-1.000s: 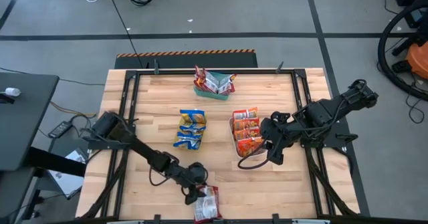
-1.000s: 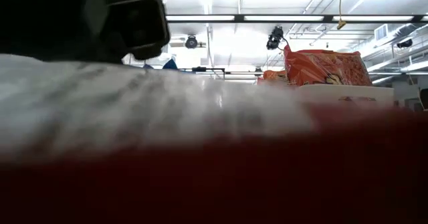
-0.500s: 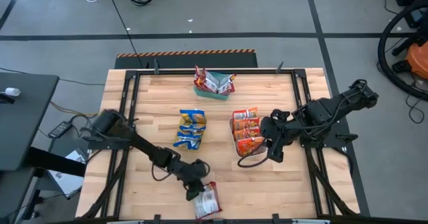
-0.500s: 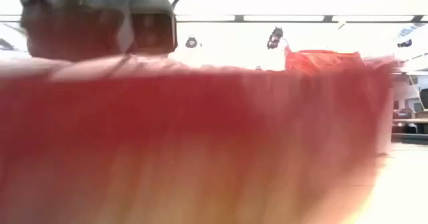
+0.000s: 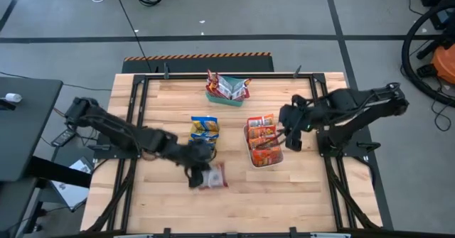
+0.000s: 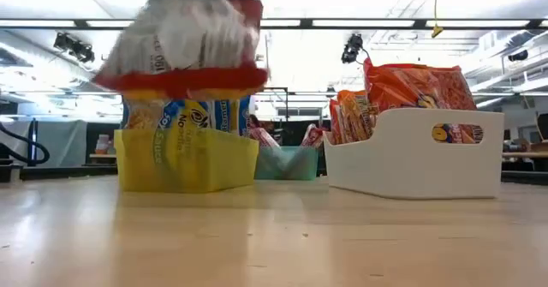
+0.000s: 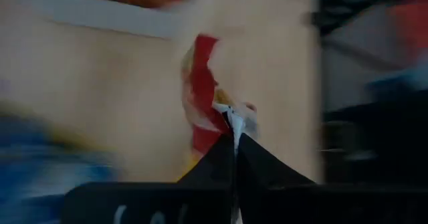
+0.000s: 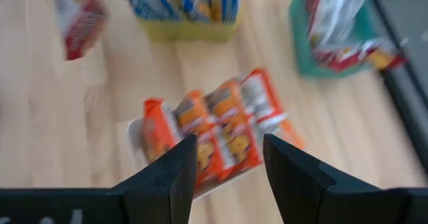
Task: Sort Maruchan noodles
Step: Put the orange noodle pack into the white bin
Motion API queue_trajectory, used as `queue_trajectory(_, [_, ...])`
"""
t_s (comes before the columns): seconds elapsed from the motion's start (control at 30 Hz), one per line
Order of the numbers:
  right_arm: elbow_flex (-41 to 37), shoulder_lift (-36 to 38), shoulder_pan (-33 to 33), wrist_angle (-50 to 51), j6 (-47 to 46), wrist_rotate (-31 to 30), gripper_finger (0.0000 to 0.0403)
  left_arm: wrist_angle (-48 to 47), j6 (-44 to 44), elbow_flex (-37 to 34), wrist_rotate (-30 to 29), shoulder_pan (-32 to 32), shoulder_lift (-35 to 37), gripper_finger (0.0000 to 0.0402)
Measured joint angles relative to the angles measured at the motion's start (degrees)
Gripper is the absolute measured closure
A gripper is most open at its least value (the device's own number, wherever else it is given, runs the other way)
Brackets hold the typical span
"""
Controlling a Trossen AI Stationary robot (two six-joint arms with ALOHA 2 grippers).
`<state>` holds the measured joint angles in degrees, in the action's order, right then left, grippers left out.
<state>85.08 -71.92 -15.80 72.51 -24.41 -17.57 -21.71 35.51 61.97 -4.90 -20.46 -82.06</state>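
I am carrying a silvery white-and-red Maruchan packet (image 5: 212, 177) pinched in the left gripper (image 5: 195, 174) near the yellow tray (image 6: 186, 160), aiming high over it toward the green tray (image 5: 224, 96), while the right gripper (image 5: 292, 143) is hanging open beside the white tray (image 6: 413, 153).

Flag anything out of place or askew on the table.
One white-and-red noodle packet is outside any tray, pinched by the left gripper just in front of the yellow tray. The remaining packets sit in their trays, and the right gripper hangs open beside the white tray.

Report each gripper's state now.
Left gripper: shut on a white-and-red noodle packet, lifted.
Right gripper: open, empty, above the white tray.
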Motion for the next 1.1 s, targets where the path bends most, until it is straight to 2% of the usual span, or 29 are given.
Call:
queue_trajectory(0.1, [0.02, 1.49, 2.36, -2.27, 5.07, -0.62, 0.0226, -9.17, -8.93, 7.01, -4.19, 5.58, 0.2, 0.0396])
queue_trajectory(0.3, [0.04, 4.17, 7.89, -7.01, 17.58, -1.01, 0.0226, -13.64, -29.43, 16.62, -6.84, 15.43, -3.2, 0.0396])
queue_trajectory(0.43, [0.07, 4.7, 12.28, -8.58, 25.15, -1.04, 0.0226, -12.21, -36.96, 18.39, -14.53, 21.62, -6.55, 0.0396])
queue_trajectory(0.53, [0.07, 4.62, 15.31, -8.82, 30.16, -1.01, 0.0226, -6.54, -38.73, 18.39, -20.61, 26.42, -9.99, 0.0396])
queue_trajectory(0.63, [0.07, 4.57, 18.16, -9.11, 35.18, -0.86, 0.0226, 1.05, -37.69, 18.39, -22.95, 30.63, -13.2, 0.0396])
queue_trajectory(0.73, [0.07, 4.54, 20.83, -10.05, 37.22, -0.44, 0.0226, 4.44, -34.91, 18.4, -26.35, 35.37, -15.02, 0.0396])
queue_trajectory(0.87, [0.07, 4.54, 23.59, -9.94, 38.12, 3.29, 0.0226, 8.32, -21.02, 18.39, -25.74, 40.49, -16.33, 0.0396])
queue_trajectory(1.1, [0.07, 4.53, 27.02, -9.92, 38.12, 7.94, 0.0226, 10.6, -8.12, 19.84, -28.83, 40.15, -20.64, 0.0397])
